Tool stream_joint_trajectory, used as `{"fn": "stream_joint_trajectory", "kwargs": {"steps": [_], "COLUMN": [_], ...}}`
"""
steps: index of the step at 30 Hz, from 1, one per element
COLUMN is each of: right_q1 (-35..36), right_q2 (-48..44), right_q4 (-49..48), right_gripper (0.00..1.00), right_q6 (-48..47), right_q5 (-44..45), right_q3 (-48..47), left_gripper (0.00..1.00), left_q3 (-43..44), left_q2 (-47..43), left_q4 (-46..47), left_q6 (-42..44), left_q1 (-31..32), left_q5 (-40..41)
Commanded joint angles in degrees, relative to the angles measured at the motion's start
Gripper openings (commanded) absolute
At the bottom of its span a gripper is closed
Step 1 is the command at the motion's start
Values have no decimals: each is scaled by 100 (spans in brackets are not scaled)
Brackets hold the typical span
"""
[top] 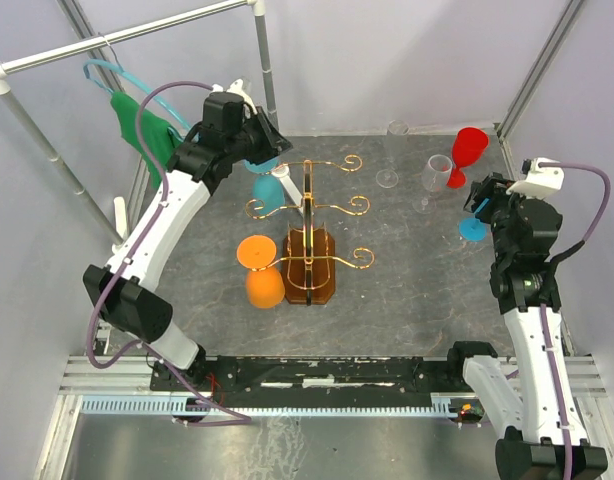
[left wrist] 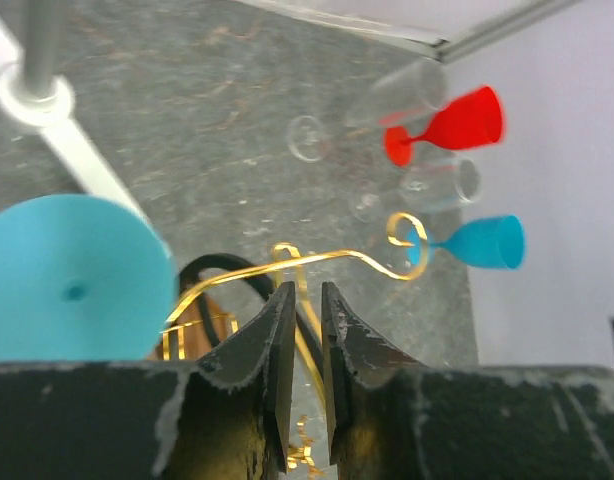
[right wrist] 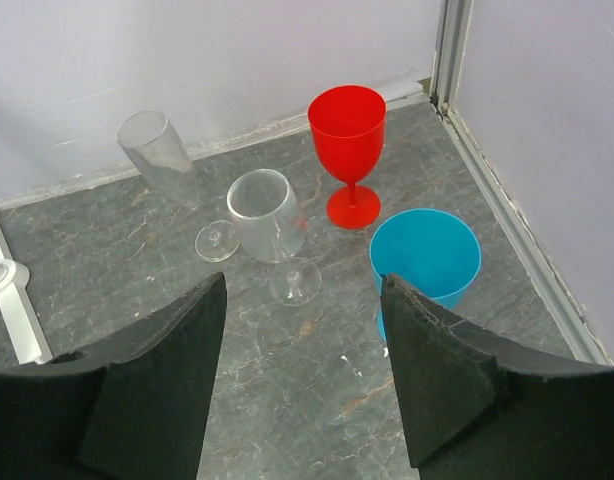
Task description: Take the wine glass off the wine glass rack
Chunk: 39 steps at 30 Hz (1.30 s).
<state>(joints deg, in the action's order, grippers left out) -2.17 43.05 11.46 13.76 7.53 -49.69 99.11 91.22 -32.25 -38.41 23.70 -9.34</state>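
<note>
Hanging bowl-down from the rear left arm of the rack (top: 317, 280), the teal glass (top: 267, 188) is not yet gripped. The left claw (left wrist: 305, 305) is drawn almost shut on nothing, and the glass's foot (left wrist: 72, 290) is seen just beside it. An orange glass (top: 259, 272) is hung nearer the front. The right claw (right wrist: 302, 330) is held wide open and empty over a blue glass (right wrist: 427, 255) on the worktop (top: 407, 290). The rack could be tipped if the foot were dragged against a scroll end.

Upright gold wire rack (top: 309, 235) mid-table, teal glass (top: 268, 188) and orange glass (top: 262, 275) hanging inverted
</note>
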Motion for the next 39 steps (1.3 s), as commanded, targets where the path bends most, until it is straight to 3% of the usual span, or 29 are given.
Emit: {"fn": "stream_joint_trajectory", "kwargs": {"steps": [1,7,11,13,39], "right_q1": [22,19,18,19,20], "right_q2": [-121,-100,-127,-138,-235], "right_q4": [-170,-266,-249,-247,-240], "right_gripper": [71,72,72,72,73], "right_q6": [44,127,105,112,136], "right_q5": [-43,-93,-77,-76,-7], "right_q3": [-22,15,4,3,145], "left_gripper": [24,19,32,33,34], "left_q3": [73,-266,-207,-238,-1123], "left_q2": [-20,-88,70,131,-894], "left_q4": [-377,-147,-187,-216,-369], "left_q6": [-252,-395,-440,-483,-615], "left_q1": [-191,-383,-393,-417,-813], "left_q5": [900,1208,1167,1086,1449]}}
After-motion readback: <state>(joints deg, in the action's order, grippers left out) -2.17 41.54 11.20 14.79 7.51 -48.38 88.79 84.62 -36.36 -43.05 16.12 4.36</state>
